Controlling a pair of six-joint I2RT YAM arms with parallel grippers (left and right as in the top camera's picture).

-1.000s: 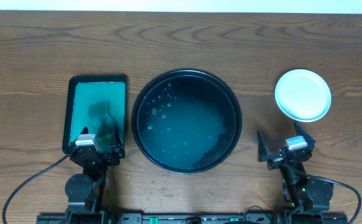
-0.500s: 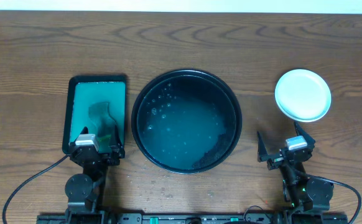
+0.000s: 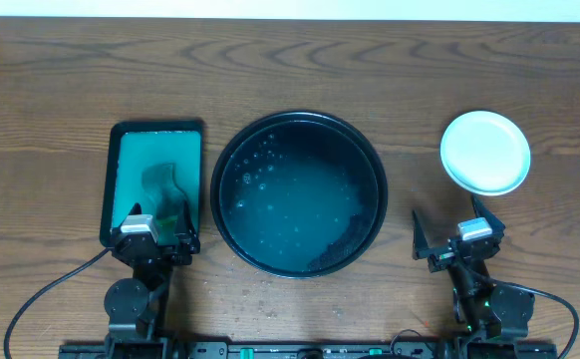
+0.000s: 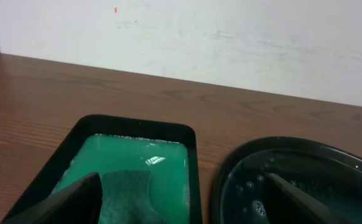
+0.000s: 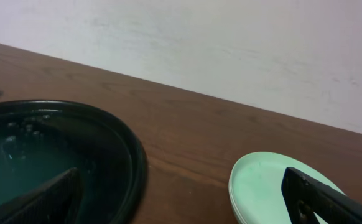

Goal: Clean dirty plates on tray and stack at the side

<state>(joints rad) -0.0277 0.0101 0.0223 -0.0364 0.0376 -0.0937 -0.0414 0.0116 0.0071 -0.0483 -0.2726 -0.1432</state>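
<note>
The plates (image 3: 485, 152) are sitting stacked on the desk (image 3: 61, 80), at 3 o'clock from the black tray (image 3: 365, 160). The left tool (image 3: 156, 221) is hovering wide open and empty over the 6 o'clock end of the green tray (image 3: 156, 127). The right tool (image 3: 451, 235) is gaping fully, gripping nothing, at 6 o'clock from the plates.

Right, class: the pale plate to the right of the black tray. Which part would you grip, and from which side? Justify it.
The plate lies flat, its face too wide to span, so grip the near rim, probably. Come from the robot's side with the open right gripper, fingers pinching the lip above and below.
</note>
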